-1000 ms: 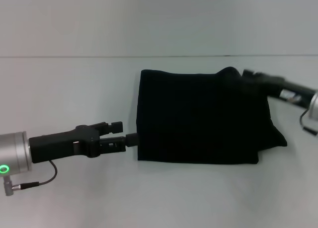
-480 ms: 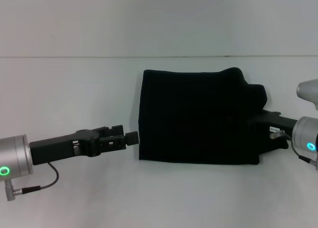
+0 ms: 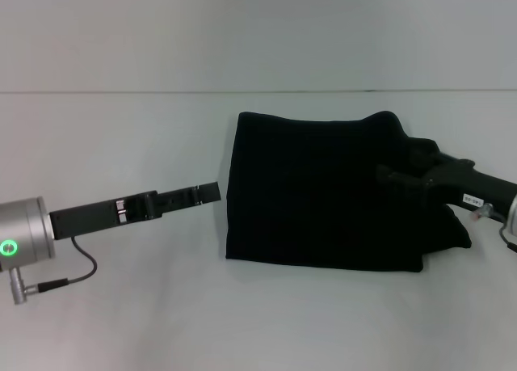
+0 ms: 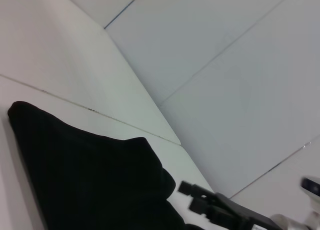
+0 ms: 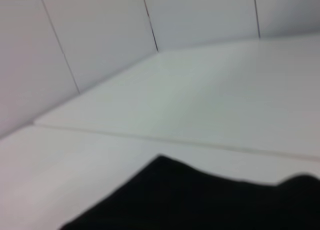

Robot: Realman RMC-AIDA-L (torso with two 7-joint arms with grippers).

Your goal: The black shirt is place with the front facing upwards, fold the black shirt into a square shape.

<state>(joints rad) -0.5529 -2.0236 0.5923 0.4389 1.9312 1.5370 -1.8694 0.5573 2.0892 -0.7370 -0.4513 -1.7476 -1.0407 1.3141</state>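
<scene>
We note the white table (image 3: 121, 322) carrying the black shirt (image 3: 323, 193), folded into a rough rectangle right of centre, with its left and near edges straight and its right side lumpy, a tail of cloth sticking out at the right near corner. Compared with half a second ago, the fold's outline is nearly unchanged. The right gripper (image 3: 388, 177) has changed most: then it sat higher at the shirt's right edge, now it reaches in over the right part of the cloth, black on black, so we cannot tell how far its jaws stand apart or whether they pinch fabric. The left gripper (image 3: 212, 192) hangs just beside the shirt's left edge, apart from it; it has shifted slightly and turned edge-on to the head camera since then, and its opening cannot be judged either.
</scene>
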